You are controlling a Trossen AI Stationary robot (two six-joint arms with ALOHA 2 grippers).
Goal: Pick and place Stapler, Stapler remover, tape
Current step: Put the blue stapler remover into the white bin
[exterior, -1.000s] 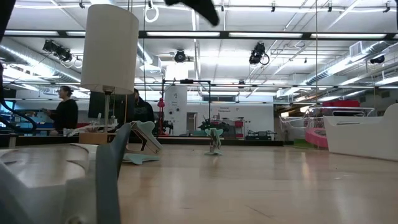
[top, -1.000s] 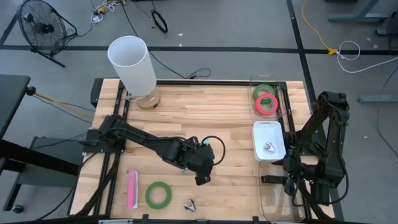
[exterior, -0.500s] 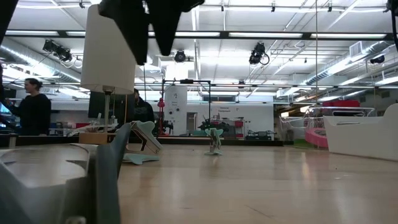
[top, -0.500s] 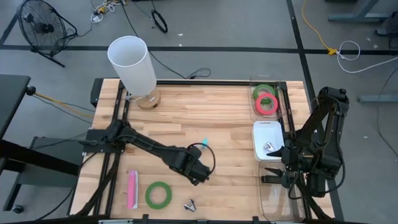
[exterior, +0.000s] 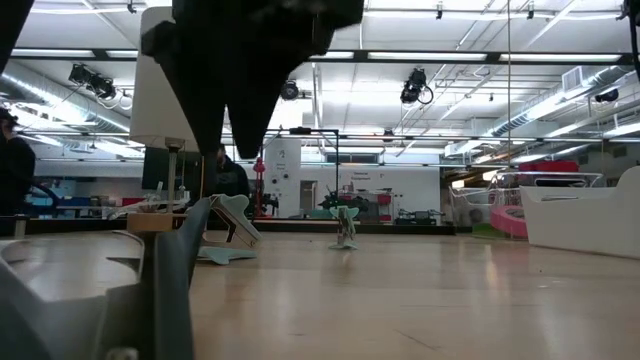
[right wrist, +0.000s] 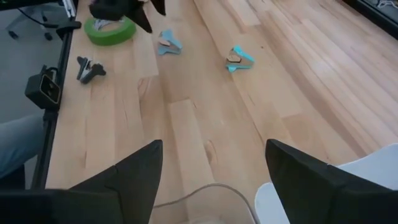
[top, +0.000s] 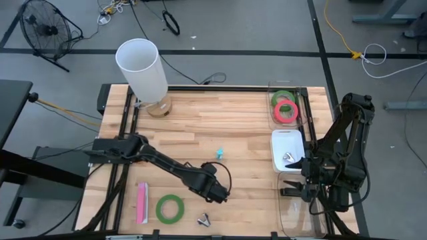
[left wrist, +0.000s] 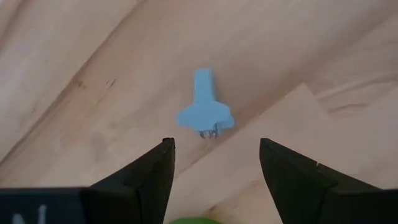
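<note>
Light butcher-block table (top: 200, 127), dark rails down both sides, grey concrete floor around it with cables and a fan (top: 41, 27) at far left. White lamp (top: 142, 73) stands on the far-left corner of the table.

Left gripper (top: 217, 193) is low over the near-centre planks, fingers (left wrist: 146, 177) spread, nothing between them. Its wrist view looks down at a small blue stapler remover (left wrist: 205, 106) lying flat on the wood just ahead of the fingertips; a sliver of green shows at the picture edge.

Tape: one green roll (top: 170, 208) lies flat on the near-left part of the table, just left of the left gripper. A second green roll (top: 281, 98) and the red-pink roll (top: 286, 111) sit together in the clear bin (top: 270, 90) at far right. A pink stapler (top: 141, 203) lies left of the near green roll. A dark metal clip-like piece (top: 204, 219) sits at the near edge. A white tray (top: 277, 143) at right holds a small metal item.

Right gripper (top: 291, 187) waits at near right beside the tray, jaws spread, empty.

Low view: open workshop hall behind, ceiling lights, a person (exterior: 15, 170) at far left.
</note>
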